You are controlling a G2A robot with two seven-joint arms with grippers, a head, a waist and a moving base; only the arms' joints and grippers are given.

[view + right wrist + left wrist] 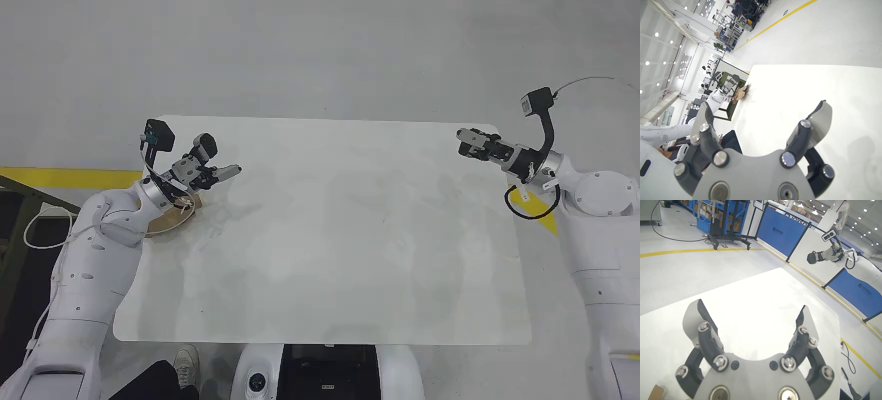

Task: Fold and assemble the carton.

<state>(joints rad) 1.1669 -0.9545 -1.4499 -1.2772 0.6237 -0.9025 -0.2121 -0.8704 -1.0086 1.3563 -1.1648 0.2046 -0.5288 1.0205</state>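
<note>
Carton: brown cardboard at nine o'clock, reading the top view as a dial with twelve at the table's far edge. It lies low on the very edge of the table, partly under my left forearm.
Carton from my right wrist: the carton is a small brown shape with flaps showing, at the table's distant edge beside my other arm.
Carton from my left wrist: a brown corner of the carton shows close by my own mount.
Carton's inside: hidden from me. I cannot tell how far it is folded or whether it holds anything.
Table: white, with rounded corners.
Left gripper: at ten o'clock, over the table, near the carton but apart from it, on the side toward twelve.
Left jaws: spread wide and gripping nothing. From my left wrist, bare white tabletop shows between the two fingers of the left gripper.
Right gripper: at two o'clock, by the table's far corner, well apart from the carton and pointing toward nine.
Right jaws: also spread wide with nothing held. From my right wrist, the tabletop shows in the gap of the right gripper.
</note>
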